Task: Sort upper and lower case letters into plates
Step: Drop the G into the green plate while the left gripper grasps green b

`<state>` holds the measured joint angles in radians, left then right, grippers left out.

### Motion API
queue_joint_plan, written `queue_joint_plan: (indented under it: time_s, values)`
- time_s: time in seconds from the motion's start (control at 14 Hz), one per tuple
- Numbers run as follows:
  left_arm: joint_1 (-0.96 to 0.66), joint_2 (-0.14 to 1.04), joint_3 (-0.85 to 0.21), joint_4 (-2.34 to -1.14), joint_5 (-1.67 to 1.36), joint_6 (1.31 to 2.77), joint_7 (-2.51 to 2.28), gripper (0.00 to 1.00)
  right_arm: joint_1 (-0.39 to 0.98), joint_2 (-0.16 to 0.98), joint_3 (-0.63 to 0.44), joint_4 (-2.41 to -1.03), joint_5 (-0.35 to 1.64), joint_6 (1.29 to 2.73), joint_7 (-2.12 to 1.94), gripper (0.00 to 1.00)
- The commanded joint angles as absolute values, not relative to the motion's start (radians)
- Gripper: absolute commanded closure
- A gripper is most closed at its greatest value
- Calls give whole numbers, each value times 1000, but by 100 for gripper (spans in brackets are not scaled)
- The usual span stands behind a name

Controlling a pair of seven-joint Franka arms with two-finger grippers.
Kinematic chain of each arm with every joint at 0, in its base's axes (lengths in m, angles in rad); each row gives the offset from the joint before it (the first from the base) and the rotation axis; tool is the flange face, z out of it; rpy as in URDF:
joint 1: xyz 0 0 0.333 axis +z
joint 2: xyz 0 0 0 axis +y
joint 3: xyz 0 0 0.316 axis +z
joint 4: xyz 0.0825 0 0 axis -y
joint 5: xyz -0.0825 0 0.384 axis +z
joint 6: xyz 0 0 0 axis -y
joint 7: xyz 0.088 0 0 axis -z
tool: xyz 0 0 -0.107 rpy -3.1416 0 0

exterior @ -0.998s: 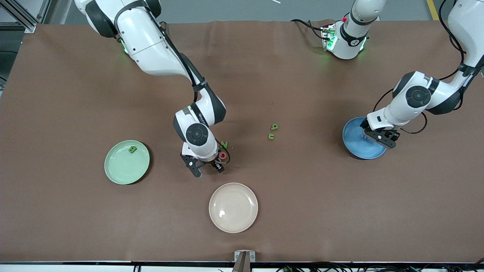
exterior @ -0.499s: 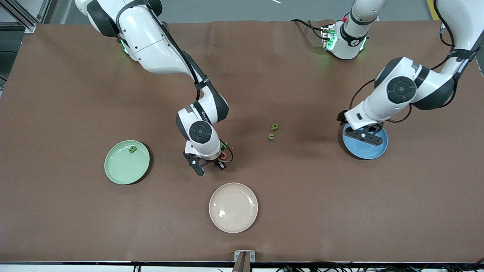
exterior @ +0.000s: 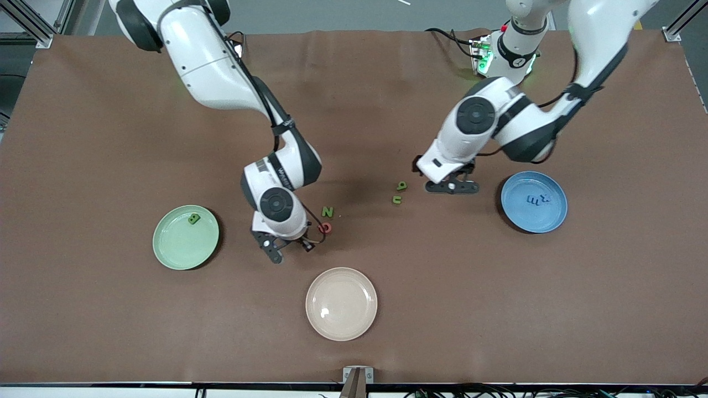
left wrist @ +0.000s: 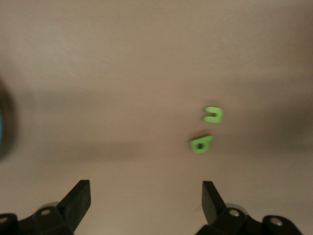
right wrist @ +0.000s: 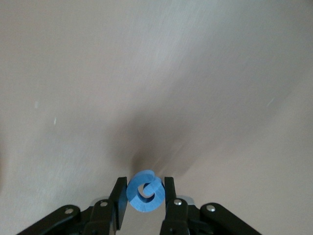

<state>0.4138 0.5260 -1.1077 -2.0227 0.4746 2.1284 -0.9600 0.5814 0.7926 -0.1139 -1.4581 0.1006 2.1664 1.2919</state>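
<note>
My right gripper (exterior: pixel 290 250) is shut on a blue curled letter (right wrist: pixel 144 193), just above the bare table beside a red ring letter (exterior: pixel 326 227) and a green N (exterior: pixel 327 211). My left gripper (exterior: pixel 451 187) is open and empty over the table, between the sky blue plate (exterior: pixel 531 218) and two small green letters (exterior: pixel 401 186) (exterior: pixel 397 199). Those two also show in the left wrist view (left wrist: pixel 200 143) (left wrist: pixel 213 114), ahead of the open gripper (left wrist: pixel 145 191). Blue letters (exterior: pixel 537 199) lie in the blue plate. The mint green plate (exterior: pixel 177 249) holds one green letter (exterior: pixel 193 219).
A cream-beige plate (exterior: pixel 354 315) lies nearer to the front camera than my right gripper, with nothing in it. The brown table cover reaches to all edges. Cables and a lit base stand at the table's back edge.
My left arm has swung from over the blue plate toward the two green letters, uncovering blue letters in the plate. My right gripper has shifted slightly toward the green plate with the blue letter.
</note>
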Motion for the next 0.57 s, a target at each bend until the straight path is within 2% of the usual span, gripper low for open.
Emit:
queue_joint_plan:
  time_s: [0.0, 0.21, 0.36, 0.5]
  values:
    - [255, 554, -984, -2006, 472, 2201, -1148, 0, 481, 588, -98, -1690, 94, 2167, 1101, 100]
    - [89, 557, -846, -2011, 477, 2284, -1257, 0, 382, 508, -98, -1781, 94, 2169, 912, 100]
    - [52, 581, -815, -2017, 480, 2356, -1324, 0, 319, 485, -100, -1802, 94, 2169, 795, 100]
    - [-1, 587, -761, -2019, 500, 2365, -1331, 0, 266, 468, -98, -1824, 94, 2169, 697, 100]
